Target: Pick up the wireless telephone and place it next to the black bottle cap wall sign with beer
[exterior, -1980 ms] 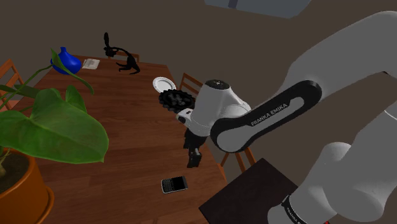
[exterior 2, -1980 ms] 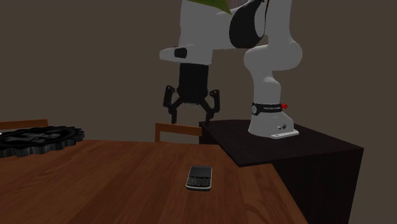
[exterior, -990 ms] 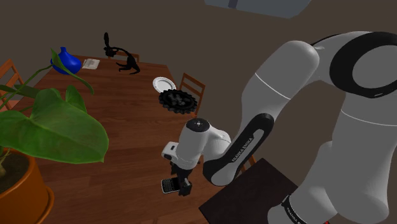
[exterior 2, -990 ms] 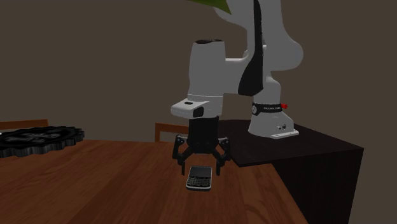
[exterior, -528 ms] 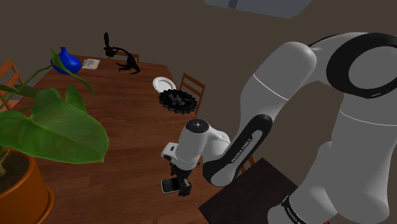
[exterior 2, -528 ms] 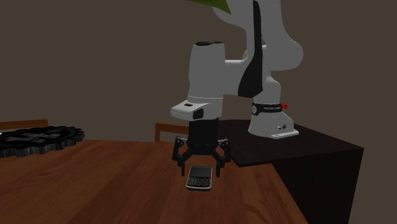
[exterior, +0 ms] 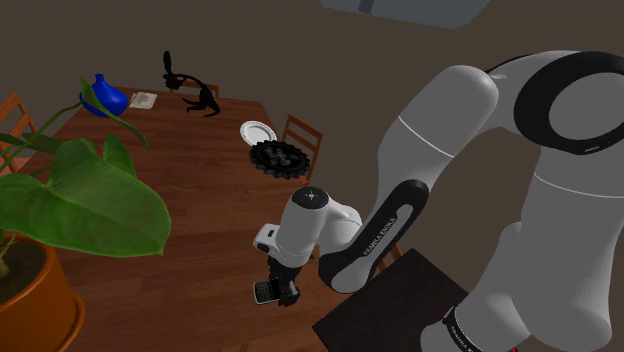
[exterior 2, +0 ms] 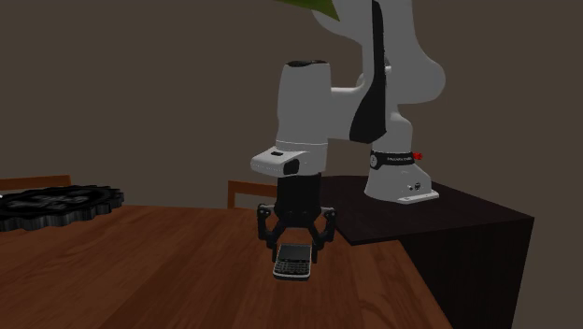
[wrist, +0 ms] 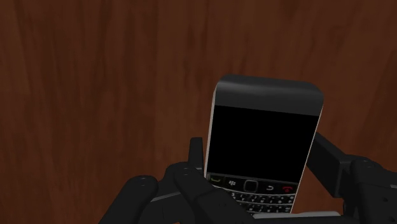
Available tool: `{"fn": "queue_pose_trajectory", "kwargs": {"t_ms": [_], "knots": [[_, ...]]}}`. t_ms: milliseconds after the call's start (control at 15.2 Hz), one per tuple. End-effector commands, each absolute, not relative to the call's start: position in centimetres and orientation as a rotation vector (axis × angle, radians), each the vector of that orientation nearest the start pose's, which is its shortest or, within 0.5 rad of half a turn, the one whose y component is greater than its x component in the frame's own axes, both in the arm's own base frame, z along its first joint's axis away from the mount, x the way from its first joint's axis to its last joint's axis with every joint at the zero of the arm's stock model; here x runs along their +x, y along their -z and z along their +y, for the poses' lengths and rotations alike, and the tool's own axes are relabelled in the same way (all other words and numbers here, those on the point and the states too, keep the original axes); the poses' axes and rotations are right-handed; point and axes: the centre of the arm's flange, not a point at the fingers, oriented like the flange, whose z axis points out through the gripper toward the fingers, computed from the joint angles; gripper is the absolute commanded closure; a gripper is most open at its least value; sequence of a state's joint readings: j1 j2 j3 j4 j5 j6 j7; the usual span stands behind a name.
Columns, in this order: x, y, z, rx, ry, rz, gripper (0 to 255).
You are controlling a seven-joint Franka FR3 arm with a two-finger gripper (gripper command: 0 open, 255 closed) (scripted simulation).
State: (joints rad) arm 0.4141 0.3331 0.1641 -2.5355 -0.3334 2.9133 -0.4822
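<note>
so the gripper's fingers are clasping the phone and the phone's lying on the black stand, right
Not quite. The phone lies on the brown wooden table, not on the black stand, which sits beside the table; the second exterior view shows this. The rest holds: the gripper has its fingers against the phone's two sides, as the wrist view shows.
</note>
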Motion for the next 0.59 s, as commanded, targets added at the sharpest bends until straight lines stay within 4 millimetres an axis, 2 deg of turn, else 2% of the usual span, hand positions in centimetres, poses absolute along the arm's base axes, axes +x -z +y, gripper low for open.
{"fn": "queue_pose_trajectory", "kwargs": {"t_ms": [0, 66, 528], "knots": [[36.7, -15.6, 27.0, -2.451, 0.091, -2.007, 255], [36.7, -15.6, 27.0, -2.451, 0.091, -2.007, 255], [36.7, -19.3, 27.0, -2.451, 0.091, -2.007, 255]]}}
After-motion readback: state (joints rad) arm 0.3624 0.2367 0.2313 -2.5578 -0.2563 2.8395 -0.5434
